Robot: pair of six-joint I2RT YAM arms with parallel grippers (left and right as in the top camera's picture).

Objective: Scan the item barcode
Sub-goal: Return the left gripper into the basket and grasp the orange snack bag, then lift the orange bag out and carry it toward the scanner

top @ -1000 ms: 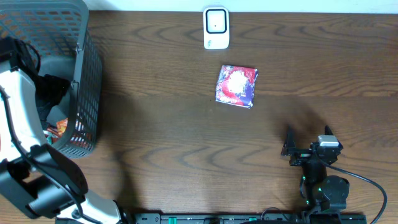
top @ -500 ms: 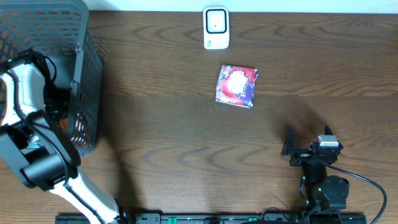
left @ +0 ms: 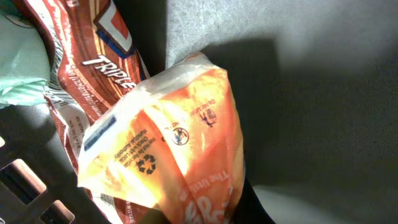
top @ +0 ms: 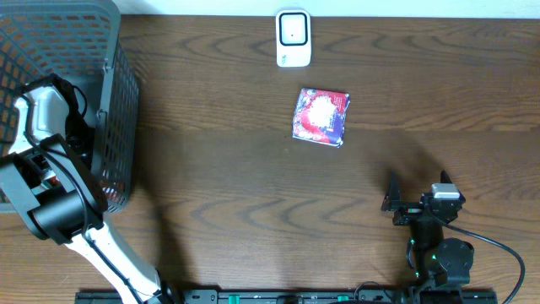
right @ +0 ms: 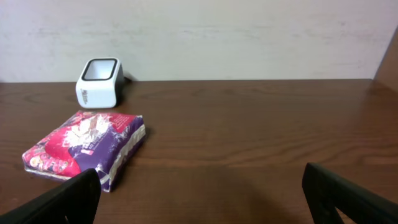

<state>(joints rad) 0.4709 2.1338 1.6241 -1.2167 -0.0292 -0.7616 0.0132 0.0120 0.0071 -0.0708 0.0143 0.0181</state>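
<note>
Dark wood table [top: 219,194], left fingers [left: 252,210] pinching orange packet [left: 180,143] inside basket [top: 118,101], right fingers [right: 62,202] spread apart.

Brown-red wrapper [left: 87,68]: white "TRIPLE"; orange packet [left: 180,149]: recycling-arrows sign, bin-your-litter sign, partial "The litt"; smaller print illegible.

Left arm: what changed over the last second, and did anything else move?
The left arm swung further into the basket, and its fingers closed, apparently on the orange packet. The right arm, its fingers open, the pink packet and the scanner stayed put.
</note>
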